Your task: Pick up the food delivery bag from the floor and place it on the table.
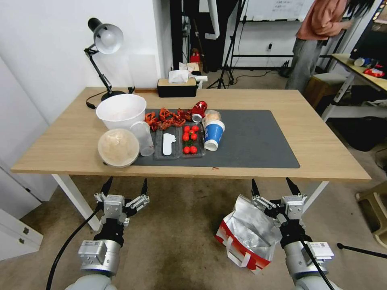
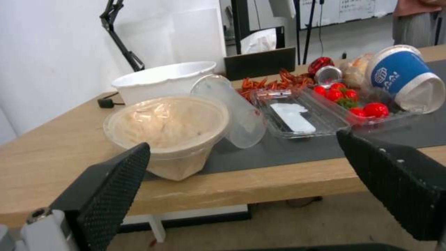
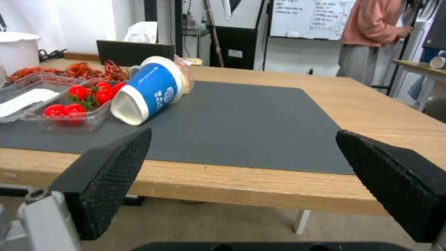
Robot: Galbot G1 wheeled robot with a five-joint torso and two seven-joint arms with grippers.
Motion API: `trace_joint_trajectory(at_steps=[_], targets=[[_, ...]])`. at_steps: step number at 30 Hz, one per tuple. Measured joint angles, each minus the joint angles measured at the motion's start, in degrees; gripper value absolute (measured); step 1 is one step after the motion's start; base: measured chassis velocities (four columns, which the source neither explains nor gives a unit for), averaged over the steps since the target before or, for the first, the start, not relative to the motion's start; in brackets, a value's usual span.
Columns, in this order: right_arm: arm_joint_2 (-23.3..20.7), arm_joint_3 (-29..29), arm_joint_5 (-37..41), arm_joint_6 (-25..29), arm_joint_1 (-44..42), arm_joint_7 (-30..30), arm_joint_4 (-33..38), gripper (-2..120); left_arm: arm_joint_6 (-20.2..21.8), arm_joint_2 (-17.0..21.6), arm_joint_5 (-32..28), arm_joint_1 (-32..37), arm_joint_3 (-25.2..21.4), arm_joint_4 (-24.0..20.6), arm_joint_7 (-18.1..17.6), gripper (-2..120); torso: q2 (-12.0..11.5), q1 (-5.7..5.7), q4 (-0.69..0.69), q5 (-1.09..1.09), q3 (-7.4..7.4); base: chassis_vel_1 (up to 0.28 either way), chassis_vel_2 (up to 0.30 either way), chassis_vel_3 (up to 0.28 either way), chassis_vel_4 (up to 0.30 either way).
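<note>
- Step: pick not started. Food delivery bag (image 1: 246,235) sits on the floor (image 1: 181,233) in front of the table (image 1: 322,153), on the robot's right, mouth open with the silver foil lining showing, a white strap handle (image 1: 233,250) hanging down the near red-edged side.
- Right gripper (image 1: 273,186) hovers over the bag's far rim, jaws wide apart, holding nothing. Can't tell from the head view whether the lower finger touches the foil or just overlaps it.
- Right wrist view: both pads point level across the table edge at the dark grey mat (image 3: 241,122), not down at the bag. So the wrist is not yet oriented for a grasp.
- Next move, my read: pitch the right wrist down, bring the jaws onto a strap or the rim and close. Foil and paper are floppy, so a rim pinch may slip; a strap looks safer.
- Left gripper (image 1: 124,187) is parked at about the same height on the left side, jaws also apart, empty, well apart from the bag. Left wrist view faces the covered food bowl (image 2: 167,132) at the table's near edge.
- Placement: left half of the mat is crowded with trays and a tipped blue paper cup (image 1: 213,135), with a white bucket bowl (image 1: 121,110) on the wood left of the mat; right half of the mat is bare, the likely drop spot.
</note>
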Motion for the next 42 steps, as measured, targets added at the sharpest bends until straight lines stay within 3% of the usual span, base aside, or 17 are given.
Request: trace_joint_trajectory(at_steps=[20, 22, 24, 25, 28, 42], targets=[[0.0, 0.0, 0.3, -0.1, -0.1, -0.1, 0.0, 100, 0.1, 0.0, -0.1, 0.1, 0.0, 0.0, -0.3, 100, 0.0, 0.0, 0.0, 0.0, 0.0, 0.0, 0.0, 0.0, 0.0], [0.4, 0.3, 2.9, -1.3, -1.3, -1.7, 0.1, 100, 1.6, 0.1, -1.6, 0.8, 0.3, -1.2, -2.1, 100, 0.0, 0.01, 0.01, -0.01, 0.0, 0.0, 0.0, 0.0, 0.0], [1.3, 0.7, 7.8, -4.1, -3.6, -4.6, 0.3, 100, 5.3, 0.3, -5.2, 2.5, 1.0, -4.0, -6.5, 100, 0.0, 0.0, -0.03, 0.01, 0.0, 0.0, 0.0, 0.0, 0.0], [1.3, 0.7, 7.8, -4.1, -3.6, -4.6, 0.3, 100, 5.3, 0.3, -5.2, 2.5, 1.0, -4.0, -6.5, 100, 0.0, 0.0, -0.03, 0.01, 0.0, 0.0, 0.0, 0.0, 0.0], [1.4, 1.1, 10.6, -3.0, -3.7, -5.8, 0.5, 100, 9.3, 0.3, -10.9, 5.6, 2.3, -8.0, -12.6, 100, 0.0, 0.0, 0.01, 0.02, 0.0, 0.0, 0.0, 0.0, 0.0], [0.7, 3.5, 12.5, -2.3, -3.5, -4.9, 0.6, 100, 3.9, -0.5, -11.4, 8.2, 5.6, -7.3, -13.5, 100, 0.0, 0.0, 0.0, 0.0, 0.0, 0.0, 0.0, 0.0, 0.0]])
